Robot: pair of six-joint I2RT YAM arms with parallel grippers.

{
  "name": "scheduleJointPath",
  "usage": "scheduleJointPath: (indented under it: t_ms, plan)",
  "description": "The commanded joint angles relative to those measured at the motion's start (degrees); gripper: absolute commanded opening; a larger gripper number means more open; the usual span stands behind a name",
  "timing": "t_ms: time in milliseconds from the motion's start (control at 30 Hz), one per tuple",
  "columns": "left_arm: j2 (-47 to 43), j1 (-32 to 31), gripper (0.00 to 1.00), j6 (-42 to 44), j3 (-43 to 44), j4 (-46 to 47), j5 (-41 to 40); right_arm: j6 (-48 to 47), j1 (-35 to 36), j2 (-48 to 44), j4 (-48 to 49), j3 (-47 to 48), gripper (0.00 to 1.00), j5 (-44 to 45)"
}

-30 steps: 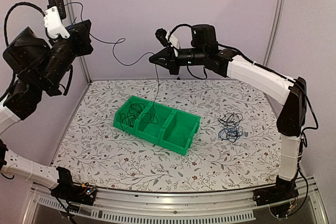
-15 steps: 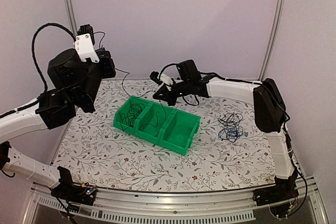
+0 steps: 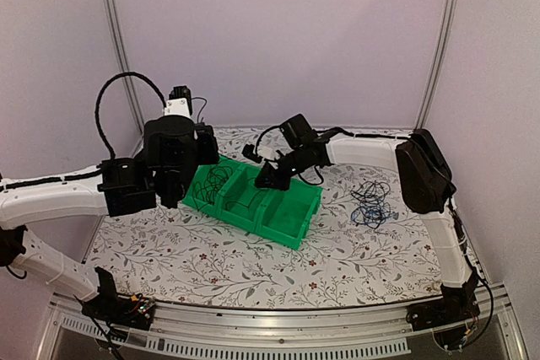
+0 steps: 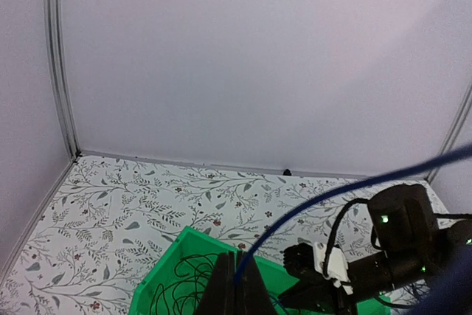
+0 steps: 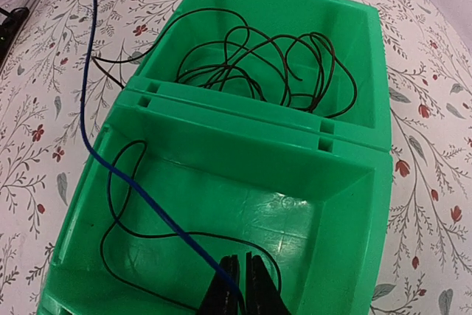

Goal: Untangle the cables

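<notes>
**1. Left gripper** (image 4: pixel 236 291): jaws pressed together on one end of the blue cable (image 4: pixel 324 195). It hangs above the left end of the green bin (image 3: pixel 291 229).

**2. Left compartment:** a coil of black cable (image 5: pixel 258 57), thin and dark, in many overlapping loops on the compartment floor.

**3. Blue cable:** a single thin strand. It runs rightward from the left gripper over the divider and slopes down into the middle compartment. Its long axis lies along the bin, left to right.

**4. Middle compartment:** one black strand (image 5: pixel 110 204) in an open loop, crossed by the blue cable.

**5. Right gripper** (image 5: pixel 242 285): low over the middle compartment, jaws nearly together with only a sliver between them. The blue cable ends at its tips, but I cannot tell whether it is pinched there. This is the nearer arm for laying the strand down, and a release here looks likely next.

**6. Remaining tangle** (image 3: pixel 369 202): black and blue wires knotted together on the floral table (image 3: pixel 211 276), apart from the bin on its right. The right arm is nearer.
</notes>
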Motion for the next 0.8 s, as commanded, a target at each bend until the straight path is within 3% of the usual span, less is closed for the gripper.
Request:
scheduleJointPath:
  t_ms: [0,100,267,433,600,767]
  plan:
    - [4.28,0.98,0.0,-4.3,-1.05,4.27,2.91,-1.03,0.13,-0.46,-4.61,-1.05,0.25,1.89]
    - [7.28,1.3,0.0,-4.43,-0.65,6.22,4.22,-0.87,-0.04,-3.44,-6.18,-2.59,0.4,3.14]
    - [11.62,2.61,0.0,-7.25,-0.45,7.77,6.91,-2.44,-0.58,-10.27,-7.82,-7.06,0.55,5.29]
    - [15.35,4.73,0.0,-6.28,-0.56,14.74,11.67,-3.16,-2.6,-18.39,-8.71,-12.54,0.58,4.4]
    - [20.04,7.79,0.0,-2.7,0.3,27.32,23.98,-2.39,-5.79,-27.07,-8.88,-17.73,0.59,1.73]
    - [27.33,8.24,0.0,-1.7,3.26,31.98,32.44,-2.36,-9.8,-33.54,-9.06,-23.77,0.59,2.37]
